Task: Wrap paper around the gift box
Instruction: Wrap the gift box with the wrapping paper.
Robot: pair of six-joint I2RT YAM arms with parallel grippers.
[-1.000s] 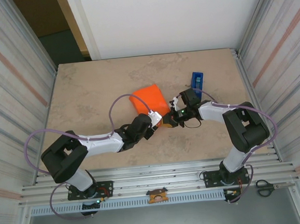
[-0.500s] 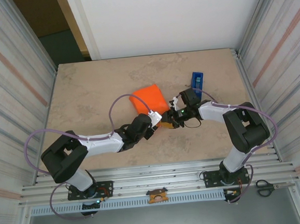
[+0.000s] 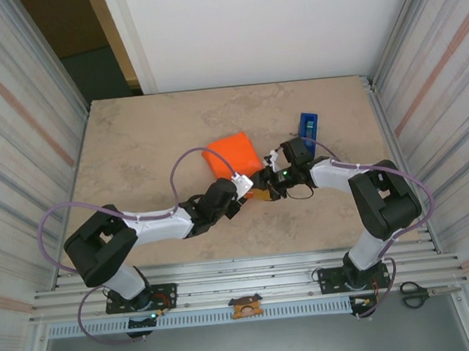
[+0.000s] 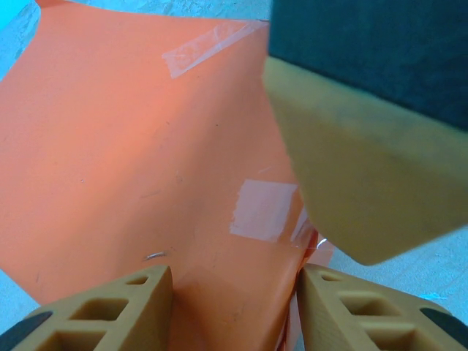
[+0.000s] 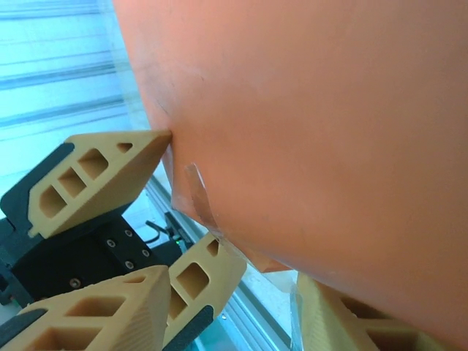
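From above I see the thin light-orange paper sheet (image 3: 229, 153), folded into a squarish parcel near the table's middle. The left gripper (image 3: 235, 191) and right gripper (image 3: 266, 183) meet at its 5 o'clock corner. My left wrist camera shows the left gripper (image 4: 234, 272) clamped on the paper's taped fold. My right wrist camera shows the right gripper (image 5: 234, 281) with fingers apart, the paper's edge at 5 o'clock.

The overhead view is bright, even and sharp, with only soft shadows under the arms on the bench (image 3: 134, 143), while both wrist views show a cyan cast at their margins and blur close up, the paper (image 4: 110, 146) evenly lit, its tape patches (image 4: 262, 210) palely glossy.
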